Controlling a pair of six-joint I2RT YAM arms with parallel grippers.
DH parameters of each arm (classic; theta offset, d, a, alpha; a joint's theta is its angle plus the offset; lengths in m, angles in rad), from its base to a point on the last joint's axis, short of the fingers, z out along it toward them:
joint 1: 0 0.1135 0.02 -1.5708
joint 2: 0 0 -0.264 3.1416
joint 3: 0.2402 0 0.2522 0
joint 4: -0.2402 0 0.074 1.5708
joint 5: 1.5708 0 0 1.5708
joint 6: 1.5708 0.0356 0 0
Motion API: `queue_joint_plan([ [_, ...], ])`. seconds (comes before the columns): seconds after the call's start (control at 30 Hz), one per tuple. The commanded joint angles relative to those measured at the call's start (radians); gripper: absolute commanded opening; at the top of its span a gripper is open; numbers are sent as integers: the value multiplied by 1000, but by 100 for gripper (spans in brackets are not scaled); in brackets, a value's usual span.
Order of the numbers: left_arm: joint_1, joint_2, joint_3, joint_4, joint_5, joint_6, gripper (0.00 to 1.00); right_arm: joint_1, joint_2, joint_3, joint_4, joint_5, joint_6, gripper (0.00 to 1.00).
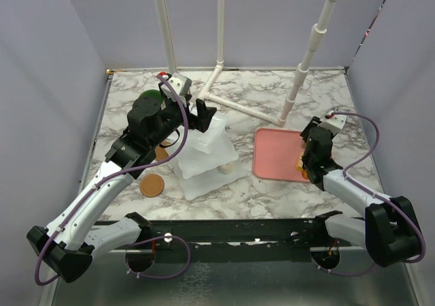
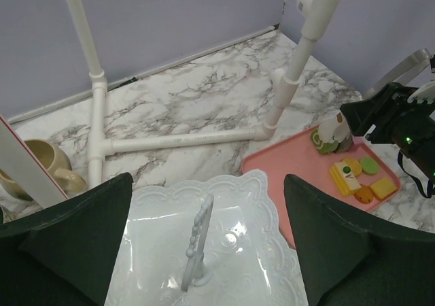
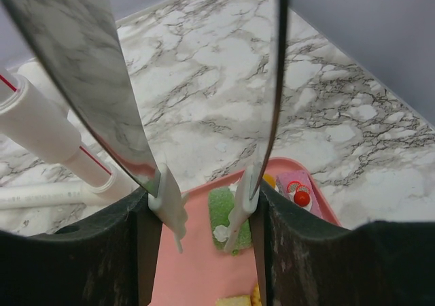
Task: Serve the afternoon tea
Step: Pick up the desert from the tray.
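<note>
Over the white tiered stand (image 1: 204, 175) in the middle of the marble table (image 1: 272, 95) hangs the left gripper (image 2: 207, 197). Its dark fingers (image 2: 75, 245) are spread wide on either side of the top plate's upright handle (image 2: 197, 248) and hold nothing. The top plate is bare.

On the right side, the right gripper (image 3: 204, 207) is down at the far end of the pink tray (image 3: 197, 272). Its white-tipped fingers (image 3: 170, 204) stand partly apart, astride a small green cake (image 3: 221, 219) that lies flat on the tray. A gap shows between the cake and one tip, so nothing is pinched. A pink pastry with a red top (image 3: 297, 192) sits just beside it, and more biscuits (image 2: 357, 177) lie nearer the tray's middle.

Left of the stand, two brown coasters (image 1: 152, 183) lie near each other on the table. A beige mug (image 2: 34, 160) stands behind the stand by the white pipe frame (image 2: 170, 141).
</note>
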Motion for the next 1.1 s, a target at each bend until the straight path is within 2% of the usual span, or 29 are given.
queue_joint_plan([
  [0.0,-2,5,25,-16,-3,15,94,-7,-35,26,8,11,-14,50],
  [0.5,-2,0,20,-16,-4,9,94,-59,13,26,-10,-12,-2,50],
  [1.07,-2,-1,23,-15,-11,14,94,-61,53,43,-45,-93,22,49],
])
